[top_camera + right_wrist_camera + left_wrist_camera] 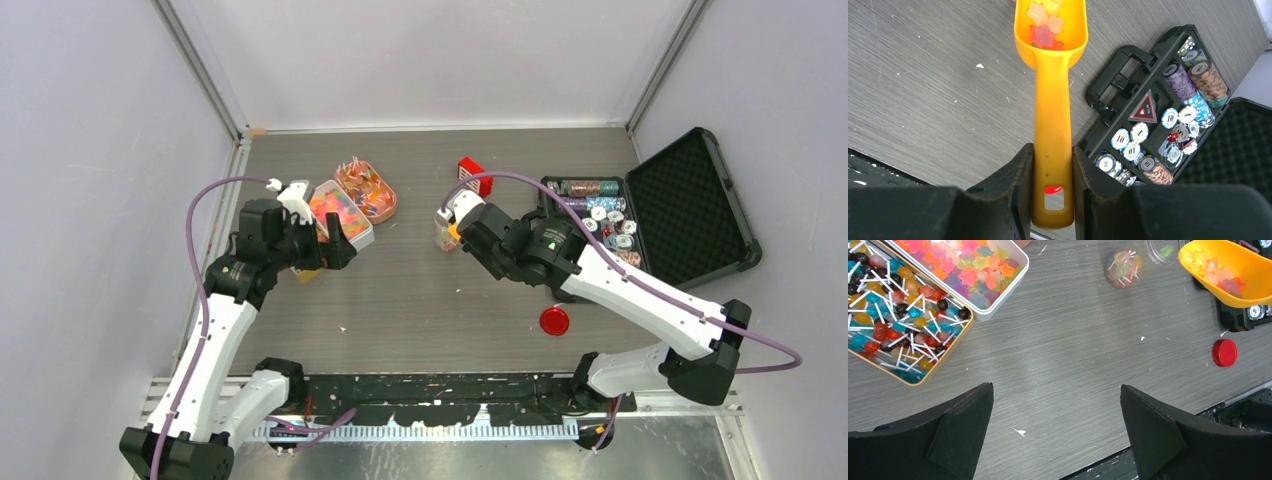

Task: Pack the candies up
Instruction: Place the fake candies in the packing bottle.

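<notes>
My left gripper is released. Its two fingers stand wide apart with nothing between them, over bare table well to the left of the red cap.

Farther left of the cap, and farther from me, two open containers lie touching side by side. The gold tin holds lollipops. The white tray holds the star-shaped candies. In the top view both sit toward the table's left edge, with my left gripper close by the white tray's near side.

From the tray across to the cap runs a wide stretch of bare tabletop carrying only small white specks. A small clear jar with lollipops inside sits beyond the cap and left of it.

My right gripper is clenched on the handle of the yellow scoop, one finger pressed against each side. The scoop's bowl holds a few more star candies. It is held above the table beyond the cap, near the jar but apart from it.

A red box stands farther beyond the cap, toward the far edge. A black rail marks the table's near edge just on my side of the cap.

Right of the cap, an open black case of poker chips lies along the table's right edge.
</notes>
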Motion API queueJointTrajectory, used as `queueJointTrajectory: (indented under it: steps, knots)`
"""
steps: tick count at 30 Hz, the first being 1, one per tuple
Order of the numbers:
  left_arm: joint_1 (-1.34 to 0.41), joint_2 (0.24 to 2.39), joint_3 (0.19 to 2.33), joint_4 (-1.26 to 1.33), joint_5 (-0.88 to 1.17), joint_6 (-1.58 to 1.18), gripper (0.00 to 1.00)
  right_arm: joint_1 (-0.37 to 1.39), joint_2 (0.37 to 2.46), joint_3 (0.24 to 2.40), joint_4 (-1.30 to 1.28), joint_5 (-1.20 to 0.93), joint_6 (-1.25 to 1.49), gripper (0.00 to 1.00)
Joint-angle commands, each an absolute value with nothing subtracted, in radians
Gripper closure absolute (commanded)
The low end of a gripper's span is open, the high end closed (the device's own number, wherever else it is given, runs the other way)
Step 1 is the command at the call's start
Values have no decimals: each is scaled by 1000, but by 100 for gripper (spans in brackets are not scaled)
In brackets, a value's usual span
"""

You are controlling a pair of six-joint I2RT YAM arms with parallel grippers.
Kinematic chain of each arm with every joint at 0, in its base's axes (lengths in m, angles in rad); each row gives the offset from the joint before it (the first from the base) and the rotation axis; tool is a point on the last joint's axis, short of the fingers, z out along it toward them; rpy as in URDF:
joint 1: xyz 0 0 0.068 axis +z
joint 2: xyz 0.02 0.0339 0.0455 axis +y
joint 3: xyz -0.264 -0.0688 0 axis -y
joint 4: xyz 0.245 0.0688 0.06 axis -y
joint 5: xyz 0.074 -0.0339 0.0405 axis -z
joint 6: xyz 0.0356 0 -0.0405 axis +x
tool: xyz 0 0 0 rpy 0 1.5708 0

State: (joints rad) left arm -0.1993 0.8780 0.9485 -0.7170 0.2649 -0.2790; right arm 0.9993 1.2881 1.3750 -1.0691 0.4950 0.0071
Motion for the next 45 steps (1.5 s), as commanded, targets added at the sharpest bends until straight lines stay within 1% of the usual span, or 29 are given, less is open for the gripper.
queueJointTrajectory:
  steps: [1,12,33,45]
  knots:
    - [-203,864,945,-703,277,-266,0,999,1304,1446,-1071,489,12,100]
    - [-203,862,945,-704,276,-267,0,999,1385,1524,-1133,505,6,100]
    - [-203,870,946,-704,276,-268,0,997,1420,1608,-1225,505,8,100]
    - [-203,866,946,-707,275,-266,0,997,1514,1707,-1329,507,-18,100]
